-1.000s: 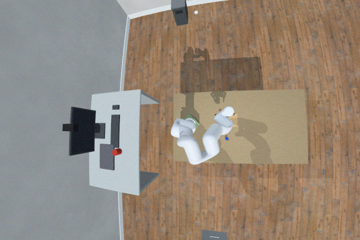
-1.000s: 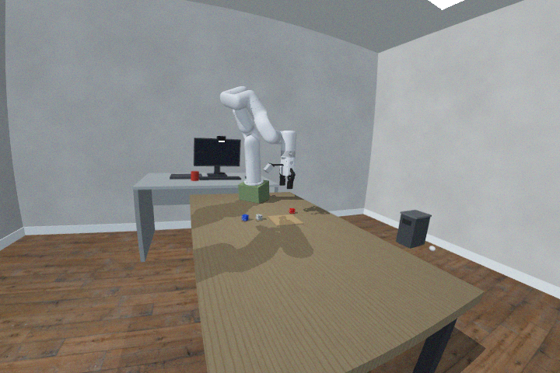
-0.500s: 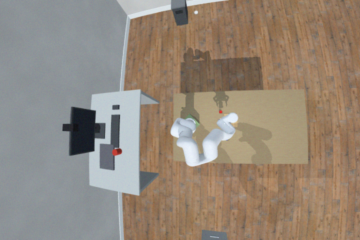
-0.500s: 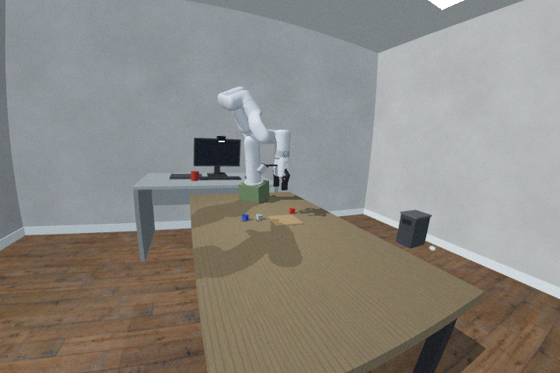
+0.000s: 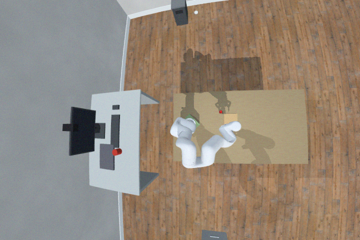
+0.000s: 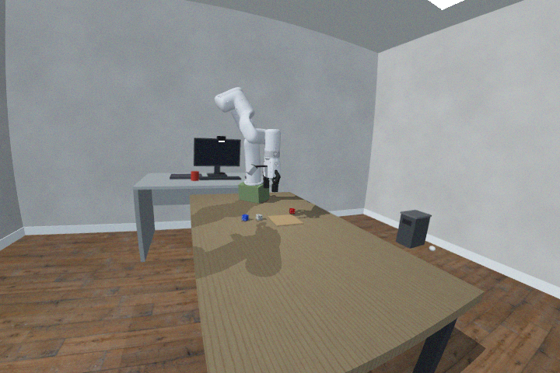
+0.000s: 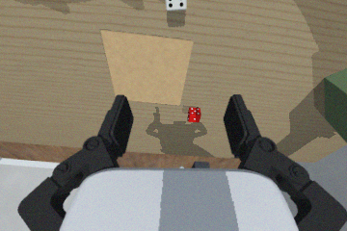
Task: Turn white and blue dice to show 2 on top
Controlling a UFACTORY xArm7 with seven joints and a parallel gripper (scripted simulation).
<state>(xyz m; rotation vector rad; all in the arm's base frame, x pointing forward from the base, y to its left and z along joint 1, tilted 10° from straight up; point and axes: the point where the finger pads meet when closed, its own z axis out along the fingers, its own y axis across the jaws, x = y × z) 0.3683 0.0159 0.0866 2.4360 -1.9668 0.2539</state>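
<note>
The tan mat [image 7: 147,64] lies flat on the table; it also shows in the exterior view [image 6: 285,220] and from above [image 5: 230,118]. The red die [image 7: 194,115] [image 6: 292,210] [image 5: 220,111] lies on the table just off the mat's far right corner. The white die [image 7: 175,5] [image 6: 258,217] lies on the table just off the mat's left side. The blue die [image 6: 245,217] lies on the table to the left of the white one, off the mat. My gripper [image 7: 177,106] [image 6: 271,180] is open and empty, high above the table near the red die.
The arm's green base block [image 6: 253,192] stands at the table's far end; it also shows at the right in the wrist view [image 7: 342,106]. A grey desk [image 6: 183,181] with a monitor and a red cup stands behind. A dark bin [image 6: 413,228] stands on the floor at the right.
</note>
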